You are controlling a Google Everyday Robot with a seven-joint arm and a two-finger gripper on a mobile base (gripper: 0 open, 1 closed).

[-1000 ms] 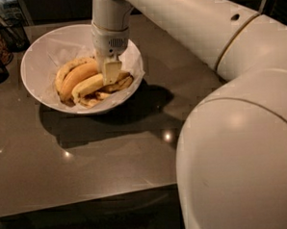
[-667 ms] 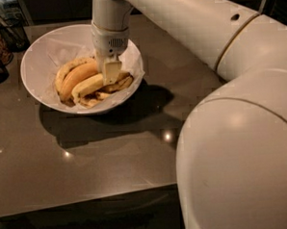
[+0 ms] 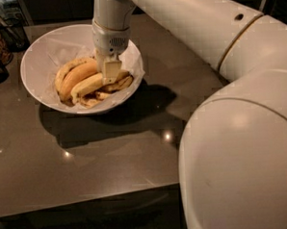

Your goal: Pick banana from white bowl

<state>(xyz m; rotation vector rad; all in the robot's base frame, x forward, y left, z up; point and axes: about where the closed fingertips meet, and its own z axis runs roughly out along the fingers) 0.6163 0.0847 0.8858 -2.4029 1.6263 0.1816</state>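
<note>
The robot's white arm reached over the dark table and down into the white bowl. Mid-bowl lay the pale-yellow banana, against a darker orange-tan banana. The gripper sat at the pale banana's right end; whether it was clamped or loose could not be told. This looked like the grasping step. Next would come a firm hold, then a straight lift clear of the bowl.

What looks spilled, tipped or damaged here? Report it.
Nothing stands out. The white bowl sits upright on the dark counter. The pale-yellow banana and the darker banana lie inside on its paper lining. The gripper is down at the pale-yellow banana.
</note>
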